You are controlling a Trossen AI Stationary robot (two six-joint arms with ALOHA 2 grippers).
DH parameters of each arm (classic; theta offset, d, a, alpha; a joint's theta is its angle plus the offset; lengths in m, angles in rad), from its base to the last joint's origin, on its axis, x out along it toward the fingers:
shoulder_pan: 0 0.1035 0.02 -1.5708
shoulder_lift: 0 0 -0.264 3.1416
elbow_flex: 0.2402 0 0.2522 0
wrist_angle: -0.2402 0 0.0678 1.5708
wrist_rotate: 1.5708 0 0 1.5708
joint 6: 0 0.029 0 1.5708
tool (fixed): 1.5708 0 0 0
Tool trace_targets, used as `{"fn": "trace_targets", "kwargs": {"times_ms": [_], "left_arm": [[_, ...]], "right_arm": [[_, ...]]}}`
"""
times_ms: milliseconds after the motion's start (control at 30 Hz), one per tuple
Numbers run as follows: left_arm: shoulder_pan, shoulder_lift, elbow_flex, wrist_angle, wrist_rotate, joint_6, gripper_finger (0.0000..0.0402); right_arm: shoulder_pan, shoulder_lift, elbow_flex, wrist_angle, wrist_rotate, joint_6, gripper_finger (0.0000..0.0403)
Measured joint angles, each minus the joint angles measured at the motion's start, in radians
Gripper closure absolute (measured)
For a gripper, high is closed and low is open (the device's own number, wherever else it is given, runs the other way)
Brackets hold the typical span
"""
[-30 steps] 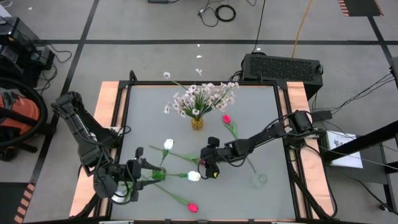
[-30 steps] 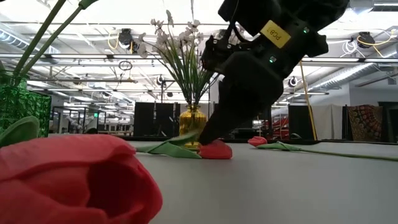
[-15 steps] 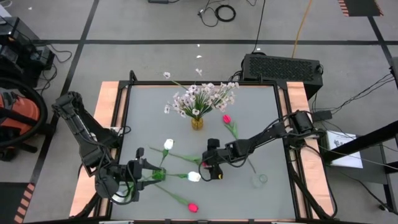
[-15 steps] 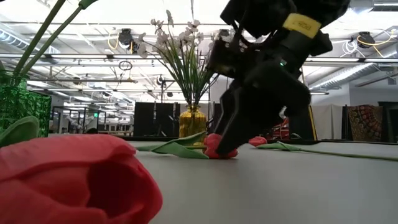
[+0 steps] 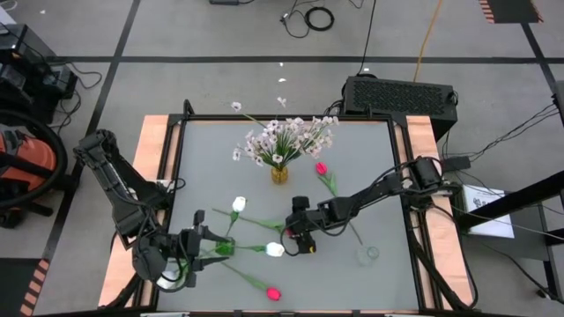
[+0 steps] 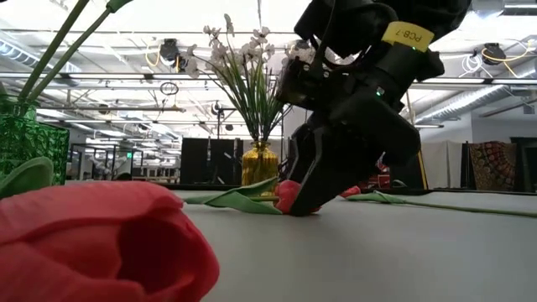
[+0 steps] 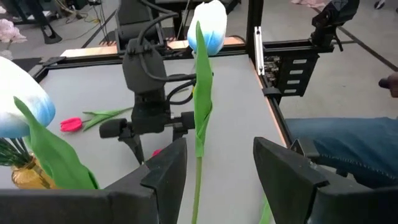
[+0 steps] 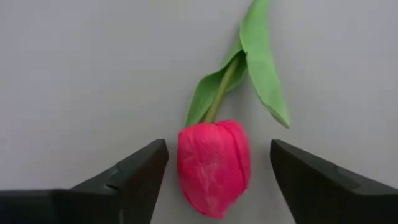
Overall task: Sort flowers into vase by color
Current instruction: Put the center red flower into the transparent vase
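A pink-red tulip [image 8: 213, 167] lies on the grey table, also seen in the high view [image 5: 289, 230]. My right gripper [image 8: 217, 163] is open and low over it, one finger on each side of the head with a gap on both sides; it also shows in the high view [image 5: 300, 236]. A green lattice vase [image 5: 224, 249] holds two white tulips [image 5: 239, 204] [image 5: 275, 249] that lean out. My left gripper [image 7: 217, 158] is open beside that vase, with a white tulip's stem [image 7: 199, 143] standing between its fingers, untouched.
A gold vase [image 5: 279, 173] with sprays of pale blossoms stands at the far middle. Two more pink-red tulips lie on the table, one right of it [image 5: 322, 167] and one at the near edge [image 5: 271, 293]. A clear glass [image 5: 367, 255] stands at the near right.
My right gripper has turned about its wrist and come down a little, staying low over the pink-red tulip's head. The tulip stays on the table.
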Motion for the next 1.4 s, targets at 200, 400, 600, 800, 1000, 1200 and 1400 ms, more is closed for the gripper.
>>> {"fn": "trace_targets", "kwargs": {"times_ms": [200, 400, 600, 800, 1000, 1200, 1400], "left_arm": [[0.000, 0.000, 0.000, 0.005, 0.000, 0.004, 0.0208], [0.000, 0.000, 0.000, 0.005, 0.000, 0.023, 0.0208], [0.000, 0.000, 0.000, 0.005, -0.013, 0.028, 0.0208], [0.000, 0.000, 0.000, 0.010, -0.018, 0.029, 0.0208], [0.027, 0.000, 0.004, 0.051, -0.064, 0.067, 0.0208], [0.067, 0.000, 0.035, 0.134, -0.066, 0.195, 0.0208], [0.085, 0.001, 0.060, 0.301, -0.066, 0.370, 0.0208]], "right_arm": [[0.000, 0.011, 0.001, 0.008, -0.010, 0.007, 0.0176], [0.000, -0.019, 0.005, -0.033, -0.009, -0.001, 0.0223], [0.004, -0.064, 0.042, -0.114, -0.008, 0.022, 0.0253], [0.018, -0.093, 0.045, -0.144, -0.008, 0.032, 0.0269], [0.030, -0.171, 0.045, -0.253, -0.012, 0.059, 0.0273], [0.053, -0.335, 0.045, -0.402, -0.033, 0.108, 0.0273], [0.086, -0.535, 0.045, -0.498, -0.032, 0.152, 0.0273]]}}
